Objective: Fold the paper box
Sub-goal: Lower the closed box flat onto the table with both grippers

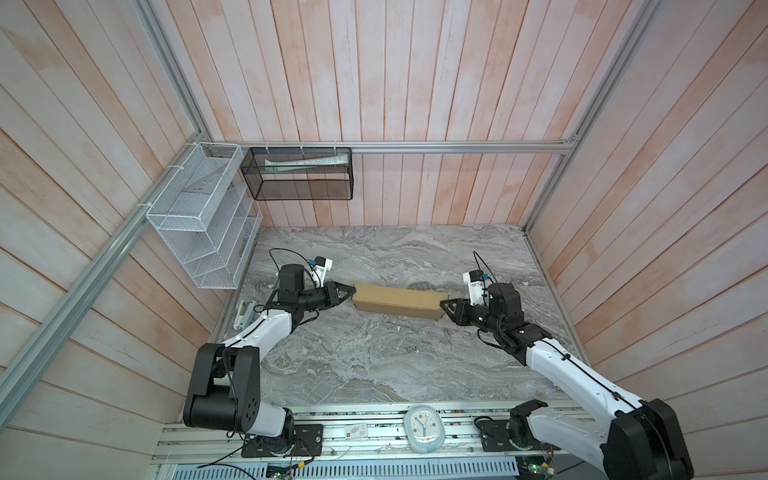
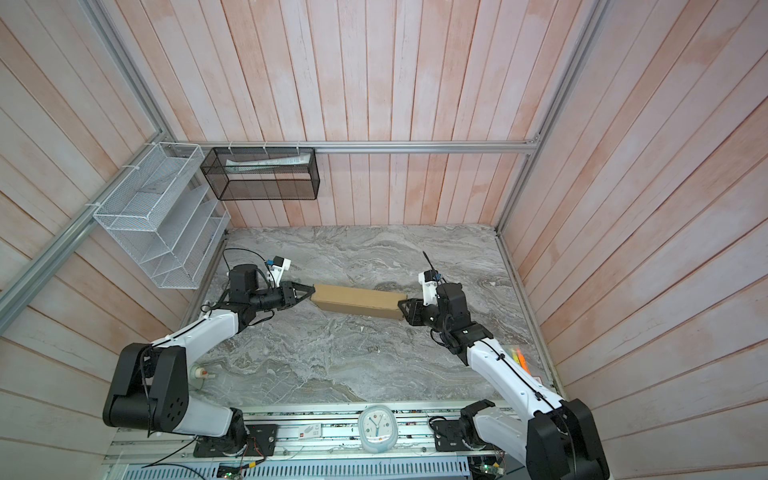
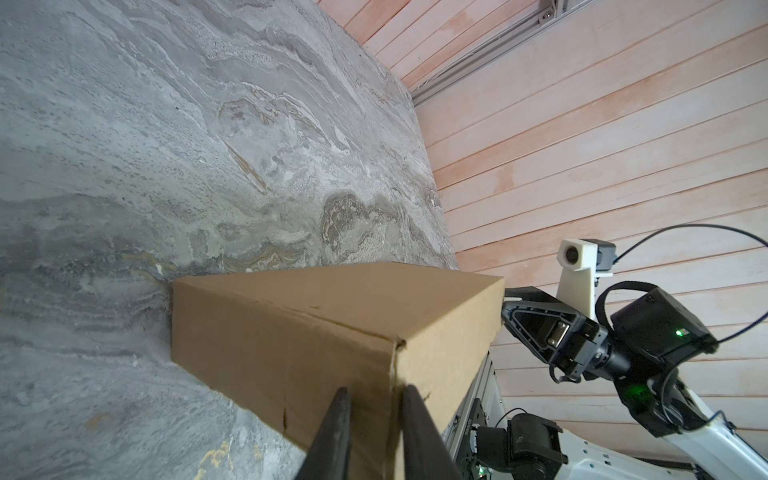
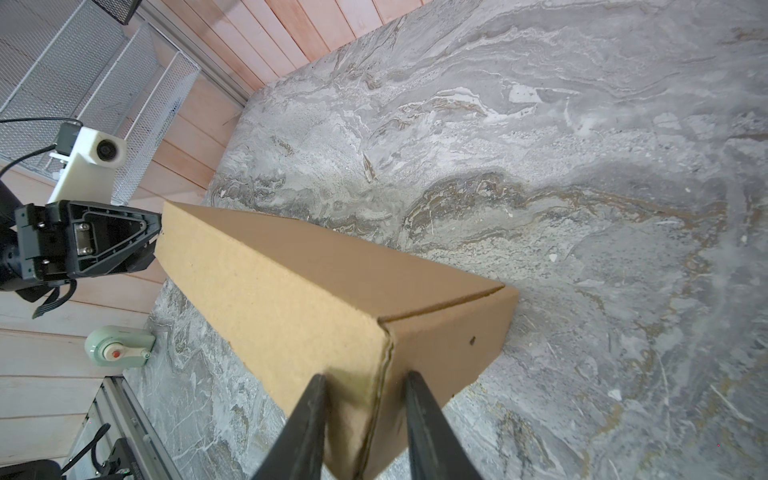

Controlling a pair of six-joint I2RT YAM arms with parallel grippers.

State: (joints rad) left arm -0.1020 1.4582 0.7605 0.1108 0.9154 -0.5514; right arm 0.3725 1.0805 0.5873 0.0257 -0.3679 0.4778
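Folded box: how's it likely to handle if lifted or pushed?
The box is probably stiff: faces look flat, edges straight. Once set flat on the table, it shouldn't roll, but being long and narrow, an off-centre push would likely swing it. Its end seam looks slightly open, so a hard squeeze might pop it.

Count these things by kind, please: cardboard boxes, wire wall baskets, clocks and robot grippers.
paper box: 1
wire baskets: 2, white basket and black basket
clock: 1
grippers: 2, left gripper and right gripper
Total: 6
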